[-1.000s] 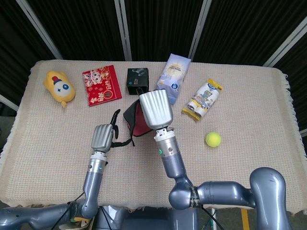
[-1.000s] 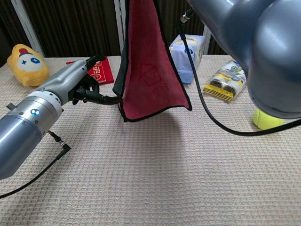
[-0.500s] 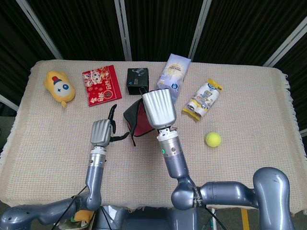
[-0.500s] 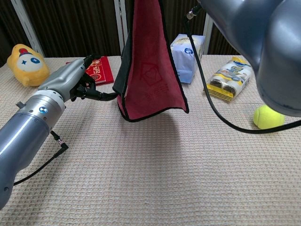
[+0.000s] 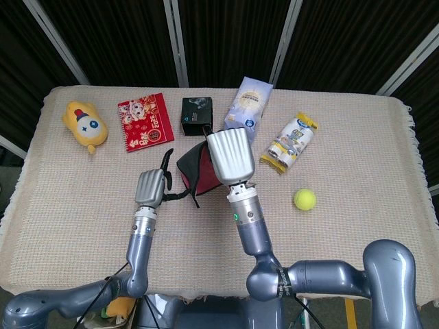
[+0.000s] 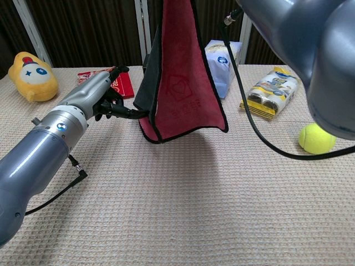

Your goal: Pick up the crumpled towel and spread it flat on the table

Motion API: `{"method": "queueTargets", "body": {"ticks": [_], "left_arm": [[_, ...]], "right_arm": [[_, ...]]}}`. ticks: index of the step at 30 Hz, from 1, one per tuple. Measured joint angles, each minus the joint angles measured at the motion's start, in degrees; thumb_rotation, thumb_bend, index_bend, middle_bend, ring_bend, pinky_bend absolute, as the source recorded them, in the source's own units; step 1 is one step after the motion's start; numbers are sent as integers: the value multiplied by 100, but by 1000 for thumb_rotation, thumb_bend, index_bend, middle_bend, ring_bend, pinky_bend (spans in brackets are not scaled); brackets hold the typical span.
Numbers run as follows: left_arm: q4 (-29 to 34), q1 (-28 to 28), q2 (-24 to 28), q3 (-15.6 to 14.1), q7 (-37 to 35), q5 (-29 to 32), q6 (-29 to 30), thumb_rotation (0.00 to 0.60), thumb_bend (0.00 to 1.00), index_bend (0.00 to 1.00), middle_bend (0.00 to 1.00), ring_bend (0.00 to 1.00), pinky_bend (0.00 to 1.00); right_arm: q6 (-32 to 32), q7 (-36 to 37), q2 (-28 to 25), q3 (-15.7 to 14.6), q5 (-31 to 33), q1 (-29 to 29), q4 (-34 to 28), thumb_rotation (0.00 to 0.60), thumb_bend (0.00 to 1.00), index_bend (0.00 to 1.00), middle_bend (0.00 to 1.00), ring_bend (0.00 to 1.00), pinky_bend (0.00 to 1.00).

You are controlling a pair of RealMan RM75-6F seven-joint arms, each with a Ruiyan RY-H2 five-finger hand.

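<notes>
Bare table (image 6: 183, 210) in front gives open room for spreading. Left hand (image 6: 102, 100) reaches its fingers to the black lower edge of the towel (image 6: 186, 83), apparently pinching it, though I cannot tell for certain; right hand (image 5: 232, 156) grasps the top, towel hanging clear above the table; cloth looks light, limp, likely to fold; best held at two corners. Farther off: ball (image 6: 315, 138) about mid-table at the right; snack packs (image 6: 272, 91), red booklet (image 5: 145, 121), near the far edge.

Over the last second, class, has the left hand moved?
Yes. The left hand has shifted toward the black box, closer to the hanging towel.
</notes>
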State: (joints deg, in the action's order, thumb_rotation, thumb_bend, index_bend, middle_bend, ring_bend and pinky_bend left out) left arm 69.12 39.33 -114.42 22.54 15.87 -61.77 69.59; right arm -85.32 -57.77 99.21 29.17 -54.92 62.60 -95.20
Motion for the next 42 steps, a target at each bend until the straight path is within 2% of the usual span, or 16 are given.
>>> {"method": "queueTargets", "body": {"ticks": [11, 17, 22, 30, 38, 42], "left_arm": [[757, -141, 349, -138, 408, -28, 183, 600, 0, 0, 689, 683, 778], [914, -94, 344, -83, 631, 42, 270, 600, 0, 0, 613, 648, 777], [811, -5, 175, -74, 728, 86, 289, 600, 0, 0, 575, 628, 778], [374, 144, -108, 0, 740, 165, 268, 600, 0, 0, 576, 628, 780], [-120, 220, -346, 6, 573, 92, 308, 600, 0, 0, 578, 628, 783], [-106, 208, -341, 11, 403, 62, 283, 600, 0, 0, 576, 628, 783]], "right_arm": [[-77, -47, 27, 109, 125, 36, -19, 600, 605, 716, 1000, 1000, 947], [-122, -112, 147, 106, 108, 138, -49, 600, 607, 716, 1000, 1000, 947], [-176, -185, 178, 99, 83, 176, -123, 600, 609, 716, 1000, 1000, 947], [-223, -220, 182, 52, 66, 166, -248, 600, 609, 716, 1000, 1000, 947], [-243, -245, 168, 54, 44, 171, -315, 600, 611, 716, 1000, 1000, 947], [-263, -241, 162, 67, 80, 152, -307, 600, 612, 716, 1000, 1000, 947]]}}
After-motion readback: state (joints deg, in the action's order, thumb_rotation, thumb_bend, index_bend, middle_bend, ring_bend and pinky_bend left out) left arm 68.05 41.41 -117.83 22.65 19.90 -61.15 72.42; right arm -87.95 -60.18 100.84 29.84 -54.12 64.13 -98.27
